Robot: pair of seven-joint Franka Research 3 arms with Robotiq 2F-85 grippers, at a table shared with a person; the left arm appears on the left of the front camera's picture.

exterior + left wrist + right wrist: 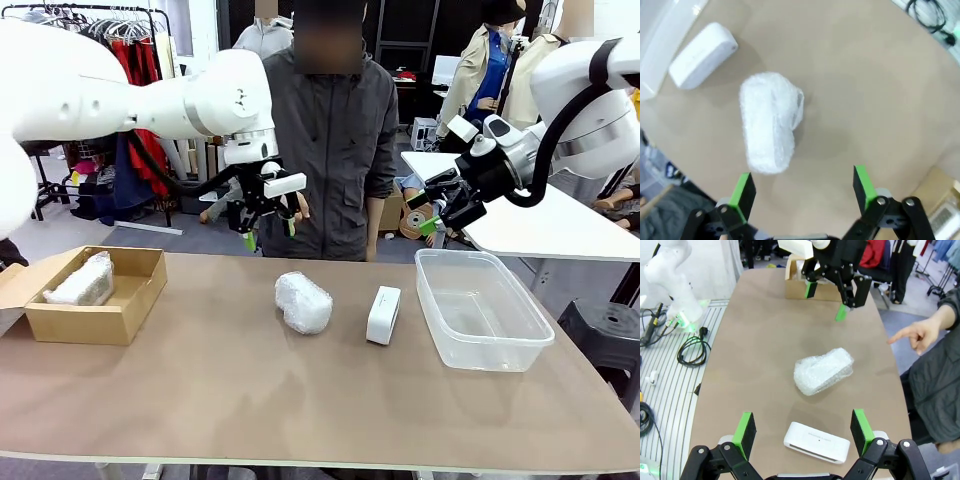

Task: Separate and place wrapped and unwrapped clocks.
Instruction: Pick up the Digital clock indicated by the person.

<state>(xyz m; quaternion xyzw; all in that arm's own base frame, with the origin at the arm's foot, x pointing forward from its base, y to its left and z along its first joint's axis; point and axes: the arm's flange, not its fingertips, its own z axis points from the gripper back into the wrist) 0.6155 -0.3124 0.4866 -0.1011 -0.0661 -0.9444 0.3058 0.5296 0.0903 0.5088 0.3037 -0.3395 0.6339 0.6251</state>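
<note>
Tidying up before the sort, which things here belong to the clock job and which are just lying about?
Job: rounded wrapped bundle on table; blocky wrapped bundle in cardboard box; bare white clock; probably clear tub.
Lying about: floor cables; clothes rack.

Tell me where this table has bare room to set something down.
Bare: the whole near strip of the brown table, and the stretch between the brown cardboard box and the rounded white bubble-wrap bundle. Crowded: bundle, white slab clock and clear plastic tub sit close together.
</note>
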